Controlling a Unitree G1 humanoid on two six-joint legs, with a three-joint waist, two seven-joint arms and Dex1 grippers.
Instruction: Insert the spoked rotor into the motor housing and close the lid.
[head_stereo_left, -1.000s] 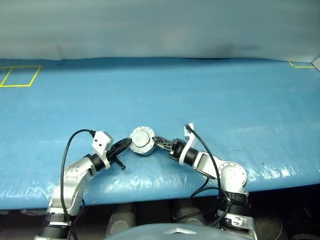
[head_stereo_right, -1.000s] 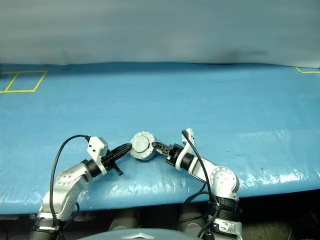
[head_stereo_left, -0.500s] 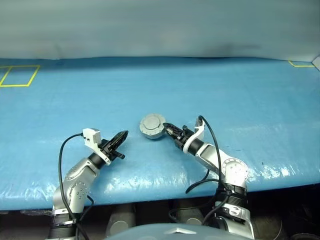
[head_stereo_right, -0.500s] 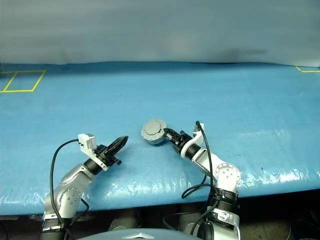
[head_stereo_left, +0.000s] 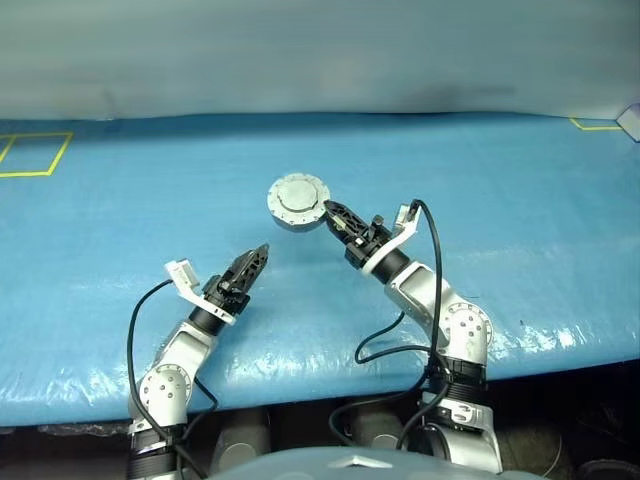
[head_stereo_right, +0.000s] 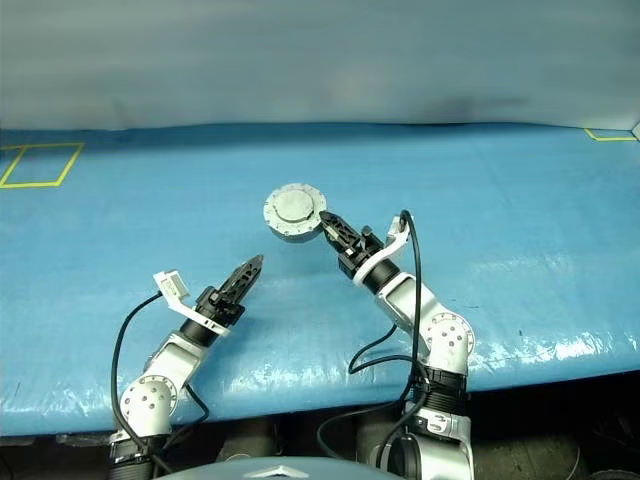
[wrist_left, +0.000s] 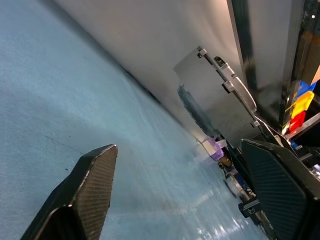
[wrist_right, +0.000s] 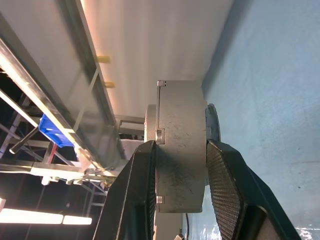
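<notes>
Two tools are seen above the blue-covered table (head_stereo_left: 520, 200). The motor housing (head_stereo_left: 298, 202), a round grey metal puck with the lid closed on it, is held up clear of the table, clamped at its side by the right tool (head_stereo_left: 331, 209). In the right wrist view the housing (wrist_right: 180, 145) is seen edge-on, pressed between the two black fingers (wrist_right: 224, 175). The left tool (head_stereo_left: 259, 256) is empty, its jaws standing wide apart in the left wrist view, where one finger (wrist_left: 95, 180) is seen far from its partner. It is raised to the housing's left, well apart from it. Yellow tape markings (head_stereo_left: 30, 155) are laid on the table's far left corner.
</notes>
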